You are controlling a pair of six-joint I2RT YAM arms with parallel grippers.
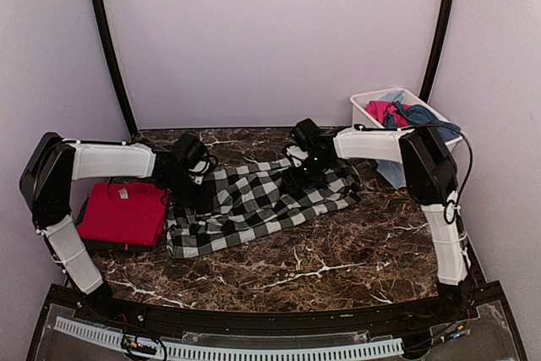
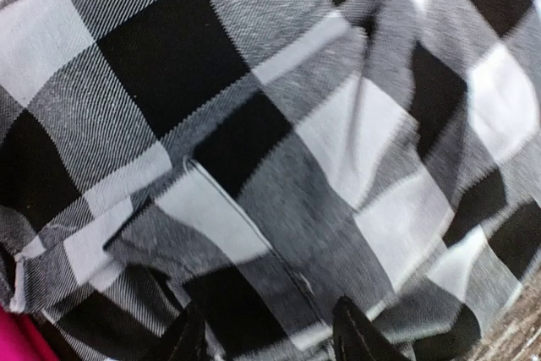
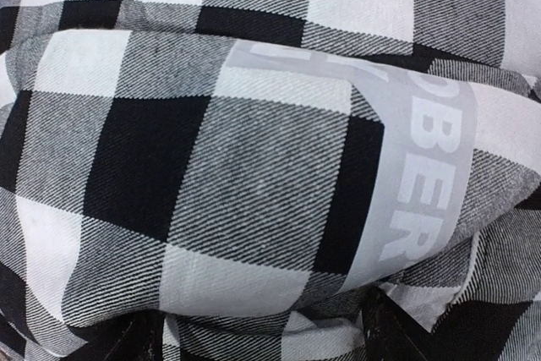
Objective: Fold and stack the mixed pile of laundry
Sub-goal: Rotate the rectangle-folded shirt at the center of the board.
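Laundry pile [image 1: 396, 113] waits in a tub [image 1: 359, 114] beyond the right gripper [image 3: 258, 336]; 1 red tee [image 1: 125, 213] lies folded beside the left gripper [image 2: 269, 340]; checked garment [image 1: 254, 205] sprawls under both, whether their fingers pinch it unclear.

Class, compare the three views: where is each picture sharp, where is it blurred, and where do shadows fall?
Top external view: soft, even light, no glare on the marble table, faint shadows on the checked garment. Left wrist view: weave crisp at left, smeared toward the right. Right wrist view: weave and lettering sharp, bottom edge in shadow.
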